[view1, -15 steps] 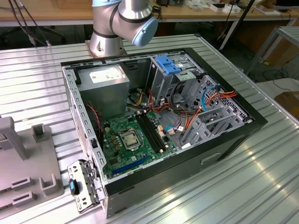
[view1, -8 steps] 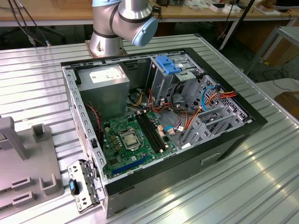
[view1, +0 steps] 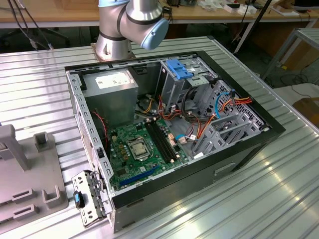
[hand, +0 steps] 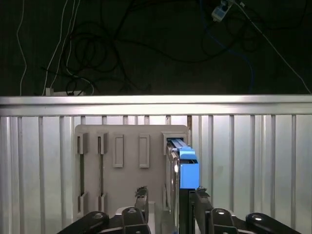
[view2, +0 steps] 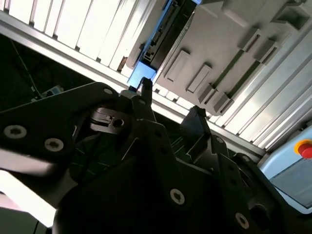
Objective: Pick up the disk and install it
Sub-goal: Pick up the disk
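Observation:
The disk [hand: 188, 168] stands on edge in a slot of a grey holder plate [hand: 129, 175], its bright blue carrier end facing me. In the second wrist view the disk [view2: 157, 41] runs along the edge of the same holder [view2: 219, 53]. My gripper [hand: 169, 199] is open, just short of the disk's near end. One black fingertip [hand: 141, 197] sits to one side, over the holder. The other [hand: 199, 200] sits right at the blue end. In the second wrist view the gripper [view2: 170, 100] has one fingertip [view2: 144, 87] close against the blue carrier.
An open computer case [view1: 249, 144] lies on the ribbed metal table [view1: 259, 199], with a drive cage topped by a fixed blue bracket [view1: 178, 68]. The arm's base [view1: 113, 42] stands behind it. The grey holder [view1: 20, 169] is at the exterior view's left. A red button [view2: 304, 147] is nearby.

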Robot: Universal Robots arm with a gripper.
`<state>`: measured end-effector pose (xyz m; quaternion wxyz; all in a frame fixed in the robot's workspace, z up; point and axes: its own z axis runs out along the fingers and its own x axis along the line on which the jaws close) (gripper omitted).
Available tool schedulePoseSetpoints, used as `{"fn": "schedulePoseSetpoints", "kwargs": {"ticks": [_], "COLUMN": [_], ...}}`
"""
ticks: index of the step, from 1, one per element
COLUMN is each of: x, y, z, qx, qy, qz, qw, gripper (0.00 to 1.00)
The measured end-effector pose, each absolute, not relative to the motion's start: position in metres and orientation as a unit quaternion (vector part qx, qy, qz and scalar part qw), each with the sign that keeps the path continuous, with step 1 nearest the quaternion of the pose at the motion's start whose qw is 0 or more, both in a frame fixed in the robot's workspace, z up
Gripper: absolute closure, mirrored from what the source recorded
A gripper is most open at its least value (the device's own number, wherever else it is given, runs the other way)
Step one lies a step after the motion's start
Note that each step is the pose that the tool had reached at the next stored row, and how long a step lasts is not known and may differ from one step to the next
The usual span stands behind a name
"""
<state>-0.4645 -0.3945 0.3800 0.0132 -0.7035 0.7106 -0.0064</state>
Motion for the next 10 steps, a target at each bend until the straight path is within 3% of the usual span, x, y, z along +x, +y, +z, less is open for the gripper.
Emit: {"fn": "schedulePoseSetpoints", "kwargs": {"ticks": [1,10], "x": [-0.464,-0.465], "y": [-0.393,-0.386], "z": [0.377,0.360], "qx": [-0.703,-0.703], "qy": [0.711,0.711], "qz": [-0.006,-0.006], "qw": [0.013,0.013], "gripper": [0.46,0.46]}}
